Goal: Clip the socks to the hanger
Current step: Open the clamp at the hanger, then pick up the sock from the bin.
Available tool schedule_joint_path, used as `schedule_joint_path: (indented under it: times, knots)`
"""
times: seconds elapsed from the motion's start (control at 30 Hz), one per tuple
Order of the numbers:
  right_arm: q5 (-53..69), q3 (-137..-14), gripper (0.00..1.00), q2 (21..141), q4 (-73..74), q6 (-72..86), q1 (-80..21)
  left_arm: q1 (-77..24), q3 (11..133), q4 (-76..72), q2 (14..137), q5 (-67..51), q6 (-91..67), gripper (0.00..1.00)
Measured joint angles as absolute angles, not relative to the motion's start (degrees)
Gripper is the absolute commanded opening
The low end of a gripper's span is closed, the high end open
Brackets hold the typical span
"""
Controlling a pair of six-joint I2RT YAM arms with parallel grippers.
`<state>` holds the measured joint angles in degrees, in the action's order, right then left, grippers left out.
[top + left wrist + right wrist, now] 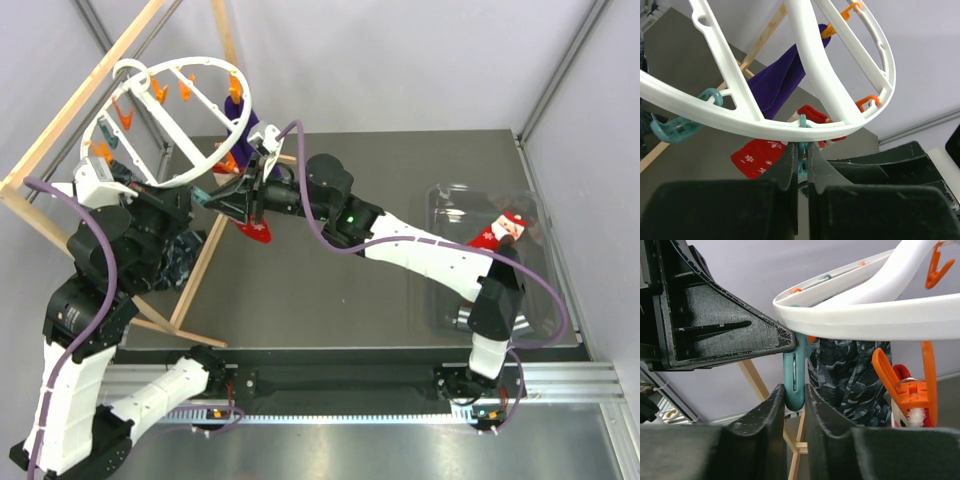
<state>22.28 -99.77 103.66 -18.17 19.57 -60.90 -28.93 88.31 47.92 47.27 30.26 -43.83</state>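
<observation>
The white ring hanger (pixel 170 120) hangs tilted at the back left, with orange clips (pixel 234 88) around its rim. My left gripper (pixel 801 147) is shut on a teal clip (pixel 801 161) just under the rim (pixel 790 131). My right gripper (pixel 795 390), reaching in from the right, is shut on the lower end of the same teal clip (pixel 794 375). One red sock (pixel 257 230) dangles below the two grippers; it shows beyond the rim as the red sock (pixel 760 157). A second red sock (pixel 500 230) lies in the clear tray.
A pale wooden frame (pixel 60 110) carries the hanger. A purple sock (pixel 782 82) hangs from an orange clip, and dark patterned cloth (pixel 845 375) hangs behind the ring. Another teal clip (pixel 675 127) sits on the rim. The clear tray (pixel 450 200) stands at the right.
</observation>
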Motion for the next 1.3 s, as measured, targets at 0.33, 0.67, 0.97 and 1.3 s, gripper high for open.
schedule_joint_path:
  times: [0.33, 0.67, 0.97, 1.3]
  knots:
    - [18.04, -99.35, 0.8, 100.09, -6.11, 14.94, -61.28, -28.93, 87.2, 46.72, 46.11, 29.41, -43.07, 0.0]
    - [-6.98, -77.32, 0.78, 73.03, 10.04, 9.87, -57.21, -28.93, 83.26, 43.48, 43.97, 27.75, -41.54, 0.0]
    - [-16.95, -53.84, 0.65, 55.33, 27.73, 24.38, -19.49, -28.93, 79.09, 39.11, 41.76, 25.45, -39.83, 0.0]
    - [-17.45, -49.36, 0.52, 61.65, 26.26, 31.81, -5.13, -28.93, 77.54, 36.56, 41.63, 23.49, -38.98, 0.0]
